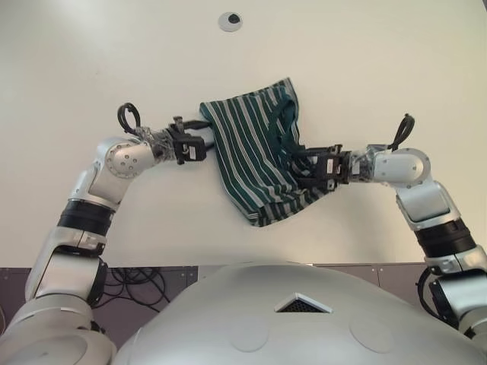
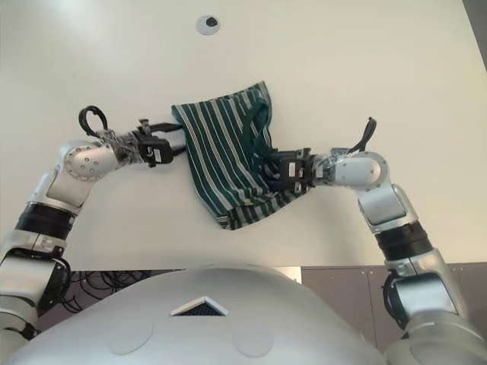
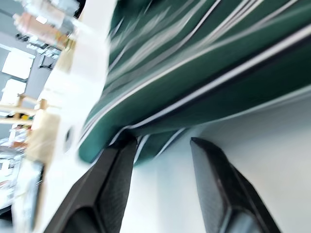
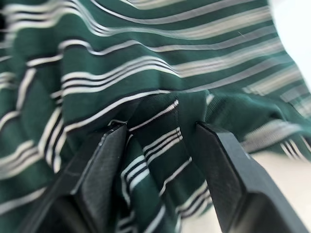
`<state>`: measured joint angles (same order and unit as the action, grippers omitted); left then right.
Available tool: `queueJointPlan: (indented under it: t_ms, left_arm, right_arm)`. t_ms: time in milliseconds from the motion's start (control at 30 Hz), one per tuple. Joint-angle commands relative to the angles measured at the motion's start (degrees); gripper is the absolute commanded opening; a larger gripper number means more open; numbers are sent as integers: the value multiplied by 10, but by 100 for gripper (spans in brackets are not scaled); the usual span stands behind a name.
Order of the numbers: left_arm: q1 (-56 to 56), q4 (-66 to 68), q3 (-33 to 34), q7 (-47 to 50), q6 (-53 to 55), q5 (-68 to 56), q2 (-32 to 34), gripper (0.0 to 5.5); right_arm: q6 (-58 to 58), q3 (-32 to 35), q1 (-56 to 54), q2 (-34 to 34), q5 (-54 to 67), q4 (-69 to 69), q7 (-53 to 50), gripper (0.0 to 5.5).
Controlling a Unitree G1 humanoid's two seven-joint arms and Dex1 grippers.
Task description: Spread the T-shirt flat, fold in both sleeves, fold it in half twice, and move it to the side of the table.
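Note:
A dark green T-shirt (image 1: 251, 152) with white stripes lies bunched and partly folded in the middle of the white table (image 1: 396, 68). My left gripper (image 1: 207, 135) is at the shirt's left edge, low over the table. In the left wrist view the left gripper (image 3: 163, 141) is open, and the shirt's hem (image 3: 146, 145) just reaches in between the fingertips. My right gripper (image 1: 298, 163) is at the shirt's right side, over a raised fold. In the right wrist view the right gripper (image 4: 161, 127) is open, with a ridge of striped cloth (image 4: 155, 121) between its fingers.
A small round grey disc (image 1: 230, 21) sits in the tabletop at the far side. The table's front edge (image 1: 152, 265) runs close to me, with dark cables (image 1: 137, 285) below it on the left. Bare white tabletop lies on both sides of the shirt.

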<state>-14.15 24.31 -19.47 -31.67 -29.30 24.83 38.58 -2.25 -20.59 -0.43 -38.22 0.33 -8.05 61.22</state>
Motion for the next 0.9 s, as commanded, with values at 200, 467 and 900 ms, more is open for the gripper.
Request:
queueJointPlan:
  t_ms: [200, 467, 900]
  left_arm:
    - [-33, 130, -22, 139, -10, 89, 13, 200]
    - [-23, 173, 111, 181, -62, -94, 9, 200]
    - [377, -186, 27, -155, -183, -267, 165, 321]
  right_arm:
    - [183, 60, -2, 53, 127, -79, -62, 258]
    - [250, 208, 4, 28, 289, -95, -52, 258]
    - [-191, 244, 204, -83, 103, 154, 105, 361]
